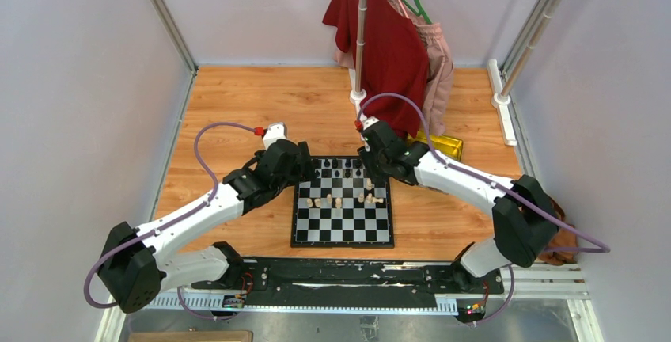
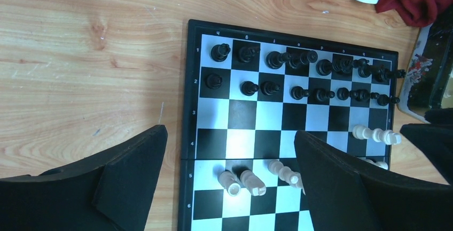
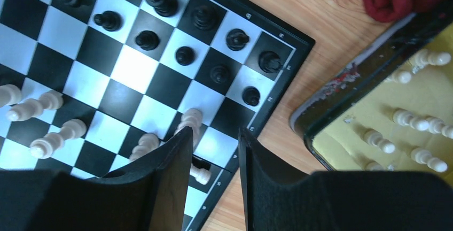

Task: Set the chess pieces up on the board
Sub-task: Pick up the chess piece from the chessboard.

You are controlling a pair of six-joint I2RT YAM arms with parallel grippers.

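Observation:
The board (image 1: pixel 348 227) lies between my two arms. Black chess pieces (image 1: pixel 336 169) fill its two far rows, and several cream pieces (image 1: pixel 340 199) are scattered across its middle rows. My left gripper (image 1: pixel 305 172) hovers over the board's far-left part. In the left wrist view it (image 2: pixel 229 133) is wide open and empty above the board (image 2: pixel 243 114), with cream pieces (image 2: pixel 243 182) below it. My right gripper (image 1: pixel 372 164) is over the far-right corner. There it (image 3: pixel 215 135) stands open with a narrow, empty gap; a small cream pawn (image 3: pixel 201 175) lies on the board (image 3: pixel 128 68) beneath.
A yellow tin (image 3: pixel 320 135) holding more cream pieces (image 3: pixel 406 118) sits on the table just right of the board, partly under the clothes (image 1: pixel 443 146). A clothes stand (image 1: pixel 358 95) with a red shirt (image 1: pixel 388 41) and a pink garment rises behind the board.

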